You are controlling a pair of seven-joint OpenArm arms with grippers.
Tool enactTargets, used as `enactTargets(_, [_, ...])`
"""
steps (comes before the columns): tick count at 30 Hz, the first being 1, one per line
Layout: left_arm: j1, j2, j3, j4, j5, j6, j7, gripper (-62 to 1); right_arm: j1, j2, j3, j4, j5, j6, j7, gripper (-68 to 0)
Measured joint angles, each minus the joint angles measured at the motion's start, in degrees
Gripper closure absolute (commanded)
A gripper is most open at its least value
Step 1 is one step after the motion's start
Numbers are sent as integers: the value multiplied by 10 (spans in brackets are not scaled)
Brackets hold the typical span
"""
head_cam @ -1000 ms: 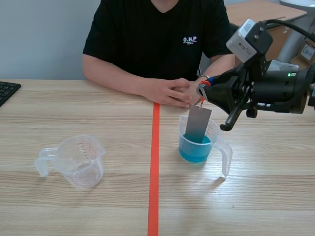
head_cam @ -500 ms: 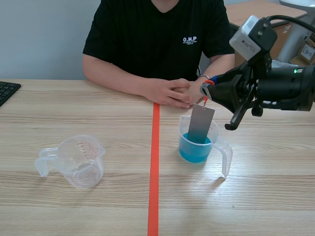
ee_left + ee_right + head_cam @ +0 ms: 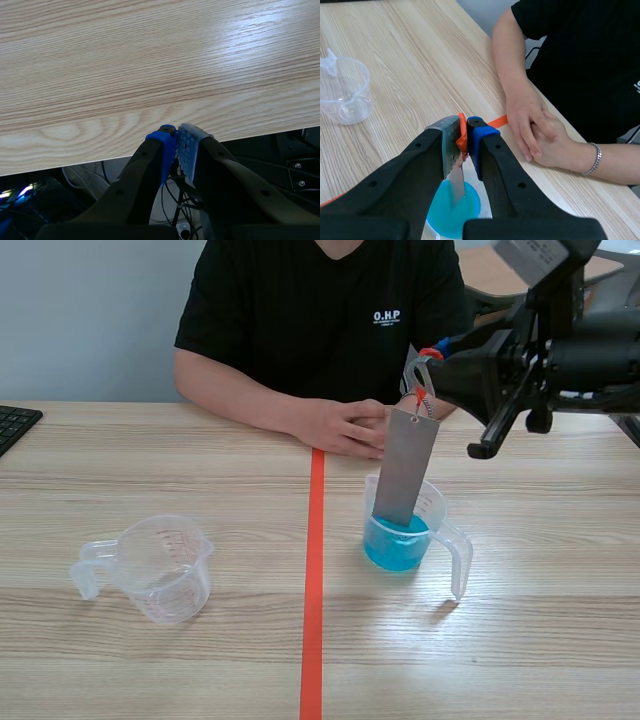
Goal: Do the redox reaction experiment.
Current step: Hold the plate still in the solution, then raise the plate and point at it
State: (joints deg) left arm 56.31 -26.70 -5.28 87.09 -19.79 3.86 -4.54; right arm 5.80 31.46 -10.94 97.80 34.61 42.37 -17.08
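A grey metal plate (image 3: 405,468) hangs from a red loop pinched in my right gripper (image 3: 425,365), which is shut on that loop above a clear measuring cup (image 3: 461,558) holding blue liquid (image 3: 395,544). The plate's lower end still sits inside the cup, at the liquid. In the right wrist view the red loop (image 3: 462,138) is squeezed between the pads, and the plate (image 3: 456,181) drops toward the blue liquid (image 3: 441,214). My left gripper (image 3: 176,141) is shut on nothing, out past the table's near edge; it does not show in the scene view.
An empty clear measuring cup (image 3: 160,566) stands left of the red tape line (image 3: 314,570). A person sits across the table with clasped hands (image 3: 352,426) resting just behind the blue cup. A keyboard corner (image 3: 12,425) lies at the far left.
My right gripper has risen and shifted slightly right, drawing the metal plate upward so that most of it now stands above the cup's rim.
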Motion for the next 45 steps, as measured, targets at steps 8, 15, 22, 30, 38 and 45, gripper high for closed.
enactTargets(8, [0,0,0,0,0,0,0,-51,0,0,25,41,54,0,-61,-17])
enactTargets(15, [0,0,0,0,0,-6,0,-51,0,0,50,61,102,0,-108,-17])
enactTargets(22, [0,-3,0,0,0,-6,0,-51,0,0,69,82,144,0,-147,-17])
enactTargets(30, [0,-12,0,0,0,-17,0,-51,0,0,90,106,191,0,-195,-17])
enactTargets(38, [0,-23,1,0,0,-20,-3,-51,0,0,114,110,201,0,-205,-17])
enactTargets(45, [-8,-127,3,0,0,-22,-56,-51,0,0,131,110,211,0,-207,-17])
